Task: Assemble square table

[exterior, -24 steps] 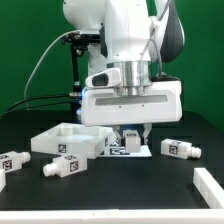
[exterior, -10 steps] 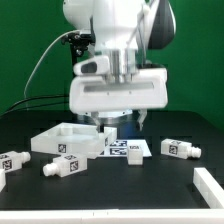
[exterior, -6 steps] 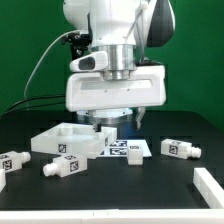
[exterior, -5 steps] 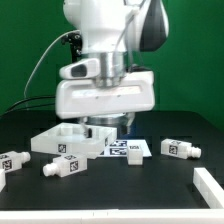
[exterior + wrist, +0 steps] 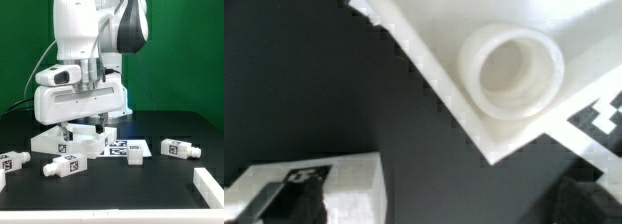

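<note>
The white square tabletop (image 5: pixel 62 140) lies on the black table at the exterior view's left of centre. It shows in the wrist view (image 5: pixel 491 75) as a corner with a round raised socket (image 5: pixel 519 68). My gripper (image 5: pixel 83 130) hangs just over the tabletop's near corner, open and empty. In the wrist view the gripper (image 5: pixel 429 205) has dark table and part of a white leg between its dark fingertips (image 5: pixel 589 195). One tagged white leg (image 5: pixel 64 166) lies in front of the tabletop and shows in the wrist view (image 5: pixel 322 185). Other legs lie at the far left (image 5: pixel 12 162) and at the right (image 5: pixel 181 149).
The marker board (image 5: pixel 128 148) lies flat just right of the tabletop, and its edge shows in the wrist view (image 5: pixel 605 112). A white block (image 5: pixel 209 184) sits at the front right corner. A green wall stands behind the arm.
The arm has swung toward the exterior view's left, from above the marker board to above the tabletop's near corner. The gripper has opened fully. The small white block by the marker board has moved toward the front; the other parts have not moved.
</note>
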You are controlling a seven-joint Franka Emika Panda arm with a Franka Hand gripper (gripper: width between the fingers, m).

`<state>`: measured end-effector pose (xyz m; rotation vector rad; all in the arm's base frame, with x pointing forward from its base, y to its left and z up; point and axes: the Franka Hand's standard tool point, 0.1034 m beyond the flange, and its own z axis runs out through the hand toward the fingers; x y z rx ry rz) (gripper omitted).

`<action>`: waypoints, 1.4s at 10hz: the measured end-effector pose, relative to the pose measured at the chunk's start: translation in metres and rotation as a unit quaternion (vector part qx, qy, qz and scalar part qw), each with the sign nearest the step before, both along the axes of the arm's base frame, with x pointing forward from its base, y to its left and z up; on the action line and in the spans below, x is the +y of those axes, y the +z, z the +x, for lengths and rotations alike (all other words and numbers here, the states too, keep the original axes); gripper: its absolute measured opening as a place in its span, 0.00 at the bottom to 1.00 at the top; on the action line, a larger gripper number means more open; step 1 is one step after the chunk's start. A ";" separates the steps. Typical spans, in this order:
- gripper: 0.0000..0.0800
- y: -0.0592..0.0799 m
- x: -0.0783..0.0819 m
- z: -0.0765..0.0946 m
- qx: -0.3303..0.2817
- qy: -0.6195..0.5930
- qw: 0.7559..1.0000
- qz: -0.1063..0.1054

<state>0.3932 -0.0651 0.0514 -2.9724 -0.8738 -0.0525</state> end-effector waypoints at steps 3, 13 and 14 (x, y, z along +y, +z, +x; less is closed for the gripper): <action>0.81 0.000 -0.033 -0.008 0.011 0.117 0.993 0.007; 0.65 -0.046 -0.064 -0.049 0.027 0.197 0.980 0.018; 0.65 -0.046 -0.064 -0.049 0.027 0.197 0.980 0.018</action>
